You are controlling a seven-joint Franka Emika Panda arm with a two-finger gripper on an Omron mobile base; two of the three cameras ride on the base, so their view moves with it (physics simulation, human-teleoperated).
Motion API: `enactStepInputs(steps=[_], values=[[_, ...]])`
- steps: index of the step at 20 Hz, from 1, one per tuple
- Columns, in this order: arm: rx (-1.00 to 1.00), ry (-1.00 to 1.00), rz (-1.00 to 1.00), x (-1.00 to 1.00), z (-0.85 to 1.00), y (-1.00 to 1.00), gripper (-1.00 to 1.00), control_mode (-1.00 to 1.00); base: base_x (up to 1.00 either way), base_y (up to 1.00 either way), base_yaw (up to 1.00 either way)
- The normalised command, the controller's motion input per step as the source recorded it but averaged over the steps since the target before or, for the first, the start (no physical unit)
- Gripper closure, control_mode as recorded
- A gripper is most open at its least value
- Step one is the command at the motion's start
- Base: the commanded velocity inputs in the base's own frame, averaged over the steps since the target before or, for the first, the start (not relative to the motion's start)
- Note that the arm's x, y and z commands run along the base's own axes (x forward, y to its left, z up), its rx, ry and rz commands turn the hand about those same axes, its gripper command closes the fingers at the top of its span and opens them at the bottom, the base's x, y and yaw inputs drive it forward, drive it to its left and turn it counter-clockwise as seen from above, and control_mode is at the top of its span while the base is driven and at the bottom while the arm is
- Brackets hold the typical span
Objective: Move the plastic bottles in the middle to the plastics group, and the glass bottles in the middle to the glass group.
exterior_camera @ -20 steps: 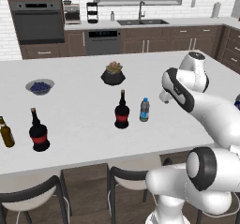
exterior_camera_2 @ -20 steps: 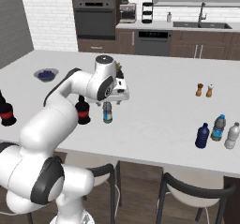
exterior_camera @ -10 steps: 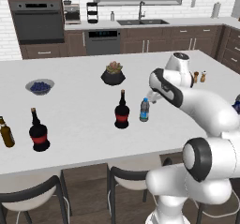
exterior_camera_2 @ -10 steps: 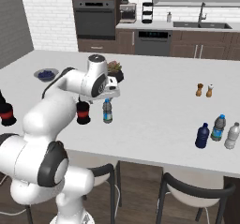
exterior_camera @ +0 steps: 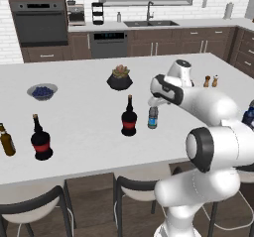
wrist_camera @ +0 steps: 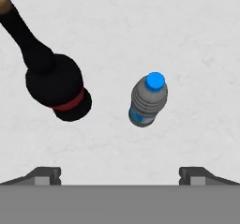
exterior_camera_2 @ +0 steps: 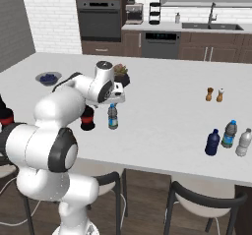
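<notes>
1. Tool (wrist_camera: 120,174), jaws spread wide and empty, hovers above the small clear plastic bottle with blue cap (wrist_camera: 147,101)
2. Beside it, mid-worktop (exterior_camera: 79,117), stands the black round glass bottle with red band (exterior_camera: 129,117); both unsorted
3. Open surface surrounds both; edges well apart

Tool (wrist_camera: 120,174) wide open, pointing down

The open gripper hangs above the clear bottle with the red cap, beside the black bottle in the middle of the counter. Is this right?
Not quite: the cap is blue, as the hand view shows. The open gripper does hang above the clear bottle, beside the black bottle.
</notes>
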Motion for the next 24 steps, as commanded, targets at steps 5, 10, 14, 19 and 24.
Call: enactStepInputs(steps=[5,10,14,19,24], values=[[0.0,0.0,-0.06,0.3,-0.16,-0.01,-1.0,-1.0,0.0,0.0,0.0],[0.0,0.0,-0.06,0.29,-0.29,0.0,-1.0,-1.0,0.0,0.0,0.0],[0.0,0.0,-0.06,0.28,-0.31,0.0,-1.0,-1.0,0.0,0.0,0.0],[0.0,0.01,-0.05,0.3,-0.22,-0.03,-1.0,-1.0,0.0,0.0,0.0],[0.0,0.0,-0.04,0.22,-0.16,0.0,-1.0,-1.0,0.0,0.0,0.0]])
